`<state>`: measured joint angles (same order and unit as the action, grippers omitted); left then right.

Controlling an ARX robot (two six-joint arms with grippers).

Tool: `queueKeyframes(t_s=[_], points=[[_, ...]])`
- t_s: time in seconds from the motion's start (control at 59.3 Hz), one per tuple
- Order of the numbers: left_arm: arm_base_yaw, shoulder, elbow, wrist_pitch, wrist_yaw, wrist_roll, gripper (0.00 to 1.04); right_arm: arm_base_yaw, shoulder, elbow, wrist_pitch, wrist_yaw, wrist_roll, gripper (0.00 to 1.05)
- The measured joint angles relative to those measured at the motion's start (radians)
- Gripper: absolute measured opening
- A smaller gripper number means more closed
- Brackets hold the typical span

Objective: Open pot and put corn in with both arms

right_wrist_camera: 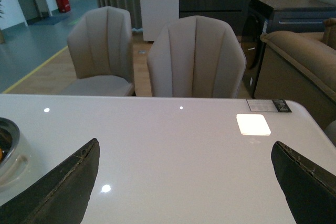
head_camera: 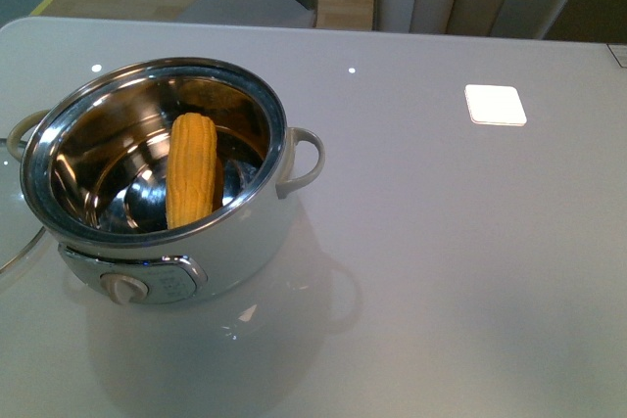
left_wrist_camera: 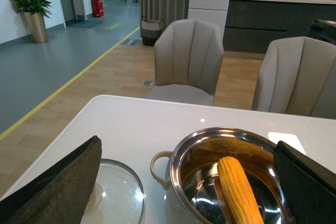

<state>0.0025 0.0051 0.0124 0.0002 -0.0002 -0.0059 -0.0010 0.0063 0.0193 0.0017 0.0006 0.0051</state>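
**Room: dining/showroom area**

White glossy table [right_wrist_camera: 173, 150] with ceiling-light glints. Two beige padded chairs [right_wrist_camera: 195, 59] beyond its far edge. Wood floor [left_wrist_camera: 100, 77] with a yellow line [left_wrist_camera: 68, 85], grey floor past it. Potted plant [left_wrist_camera: 32, 11], red bin [left_wrist_camera: 97, 6], dark counter [left_wrist_camera: 262, 22], brown sofa [right_wrist_camera: 304, 56].

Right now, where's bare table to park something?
Free: the wide stretch right of the pot, out to and past the white square, and the front edge. Crowded: far left, where the glass lid lies beside the pot holding the corn.
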Motion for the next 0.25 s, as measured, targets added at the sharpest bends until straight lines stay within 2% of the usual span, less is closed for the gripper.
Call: queueKeyframes(t_s=[0.253], points=[[0.0,0.0,0.0,0.0,0.0,0.0,0.98,0.0,0.0,0.0,0.0,0.0,0.0,0.96]])
